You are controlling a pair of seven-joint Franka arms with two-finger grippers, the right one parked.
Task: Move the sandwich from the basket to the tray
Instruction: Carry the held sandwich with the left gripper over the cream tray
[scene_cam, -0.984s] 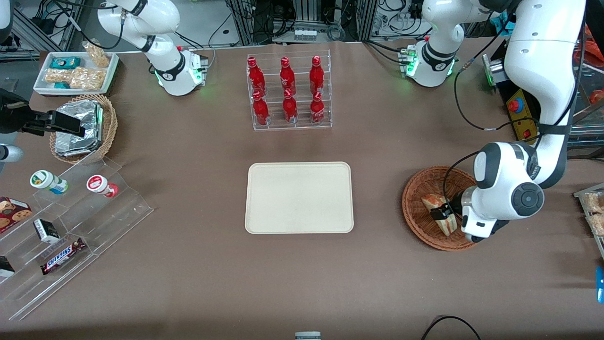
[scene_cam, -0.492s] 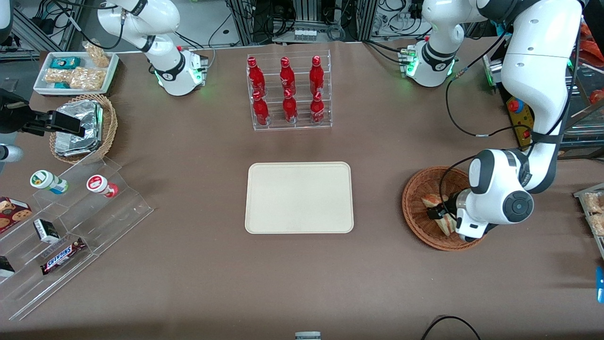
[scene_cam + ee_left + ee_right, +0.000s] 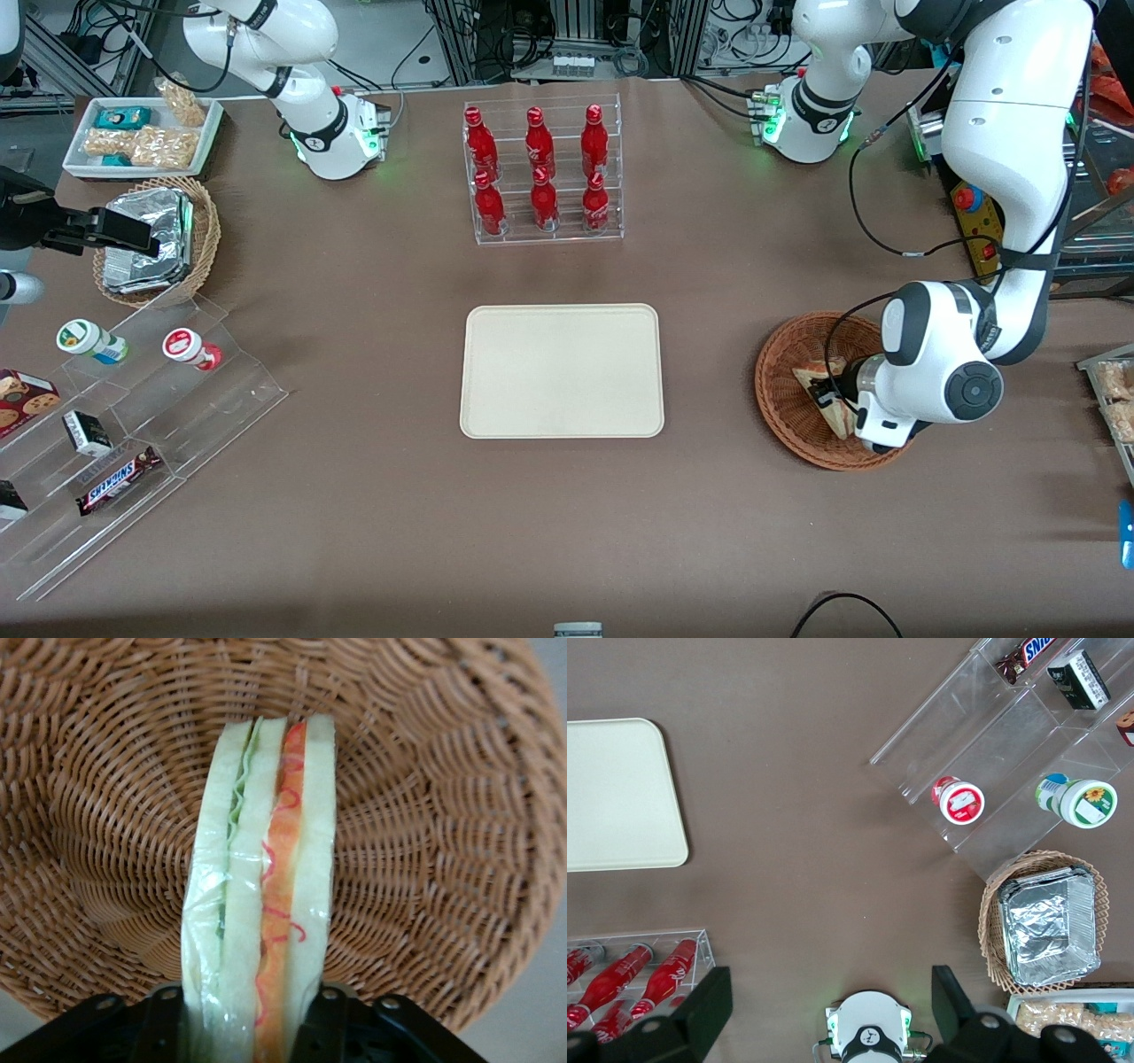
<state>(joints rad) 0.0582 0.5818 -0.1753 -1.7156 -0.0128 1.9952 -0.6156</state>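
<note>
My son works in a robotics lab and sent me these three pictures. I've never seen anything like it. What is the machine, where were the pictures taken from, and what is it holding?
It is a white robot arm at a brown table. One picture looks down on the table from the front; the other two come from cameras on the arms' wrists. The working arm's end effector is down in a round wicker basket, shut on a triangular sandwich; its wrist camera shows the sandwich between the two fingers. Mid-table lies a cream tray, where the sandwich should go. Farther from the front camera stands a rack of red bottles. Toward the parked arm's end are snack shelves and a basket of foil packs.
</note>
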